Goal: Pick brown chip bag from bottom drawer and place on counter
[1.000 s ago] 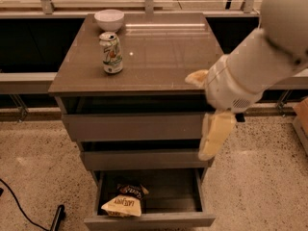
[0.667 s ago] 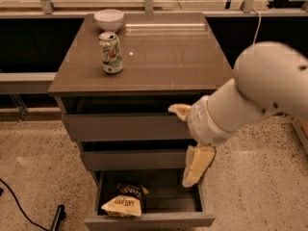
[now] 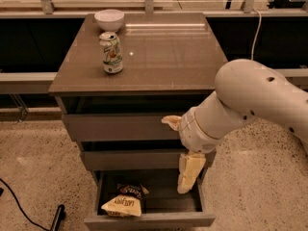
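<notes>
The brown chip bag [image 3: 124, 202] lies at the left of the open bottom drawer [image 3: 150, 220], its cream "LATE JULY" end facing the front. My gripper [image 3: 173, 156] hangs in front of the cabinet, over the right side of the drawer. It is open and empty. One cream finger [image 3: 171, 121] points left across the top drawer front and the other [image 3: 189, 173] hangs down into the drawer opening. The gripper is to the right of the bag and above it, apart from it. The counter [image 3: 159, 52] tops the cabinet.
A white-and-green drink can [image 3: 111, 53] and a white bowl [image 3: 109, 19] stand on the counter's left side. The two upper drawers [image 3: 120, 127] are slightly ajar. A black cable [image 3: 19, 203] lies on the speckled floor at the left.
My arm has swung left and down, from beside the cabinet's right edge to in front of the drawers. The lower finger now reaches the open bottom drawer. The bag has not moved.
</notes>
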Controlling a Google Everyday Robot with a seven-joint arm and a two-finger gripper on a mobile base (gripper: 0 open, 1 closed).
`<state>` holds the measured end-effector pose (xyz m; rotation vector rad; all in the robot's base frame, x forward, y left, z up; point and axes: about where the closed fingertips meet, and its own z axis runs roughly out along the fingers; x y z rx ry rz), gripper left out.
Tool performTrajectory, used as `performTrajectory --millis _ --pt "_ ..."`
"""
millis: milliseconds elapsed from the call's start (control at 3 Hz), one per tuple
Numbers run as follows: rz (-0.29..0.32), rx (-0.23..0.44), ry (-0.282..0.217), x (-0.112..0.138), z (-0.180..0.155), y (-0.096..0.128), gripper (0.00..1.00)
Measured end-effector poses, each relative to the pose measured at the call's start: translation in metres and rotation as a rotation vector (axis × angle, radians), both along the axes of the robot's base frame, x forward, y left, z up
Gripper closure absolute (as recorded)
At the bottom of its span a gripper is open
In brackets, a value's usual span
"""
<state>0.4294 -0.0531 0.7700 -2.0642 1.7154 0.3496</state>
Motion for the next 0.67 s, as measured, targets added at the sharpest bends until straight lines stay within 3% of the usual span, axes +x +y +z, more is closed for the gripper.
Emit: performTrajectory --millis 333,667 --pt "0.027 0.088 0.103 -0.018 -0.061 0.010 0.00" --pt "0.006 0.215 0.122 -0.024 -0.133 0.024 0.00"
